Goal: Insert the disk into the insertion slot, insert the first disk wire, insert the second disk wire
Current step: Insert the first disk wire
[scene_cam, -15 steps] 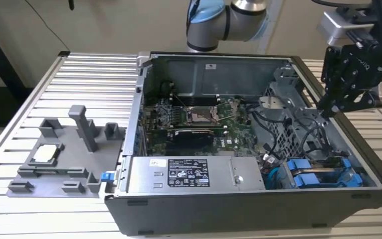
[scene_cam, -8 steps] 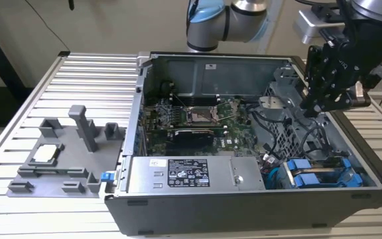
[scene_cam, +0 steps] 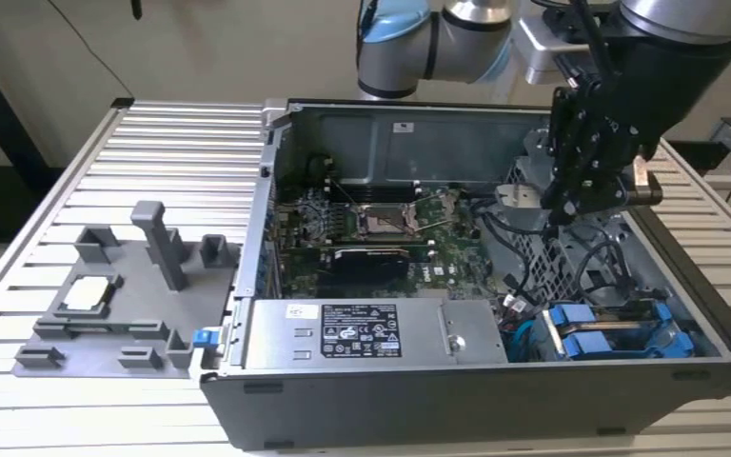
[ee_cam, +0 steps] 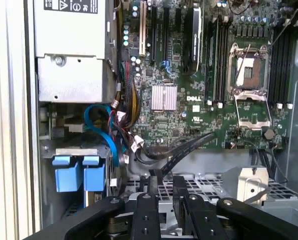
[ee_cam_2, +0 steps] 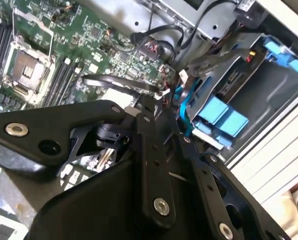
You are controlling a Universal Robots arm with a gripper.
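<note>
Exterior view: the tool [scene_cam: 569,205] hangs in the computer case [scene_cam: 467,395] — the disk [scene_cam: 590,341] lies lower down, well apart. Second wrist view: the tool [ee_cam_2: 148,100] is narrow, holding nothing, with the disk [ee_cam_2: 221,117] near. First wrist view: the disk [ee_cam: 71,172] sits apart from the tool [ee_cam: 167,181].

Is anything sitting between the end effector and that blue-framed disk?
Yes. A bundle of black cables and a blue cable cross the space between the end effector and the disk.
</note>
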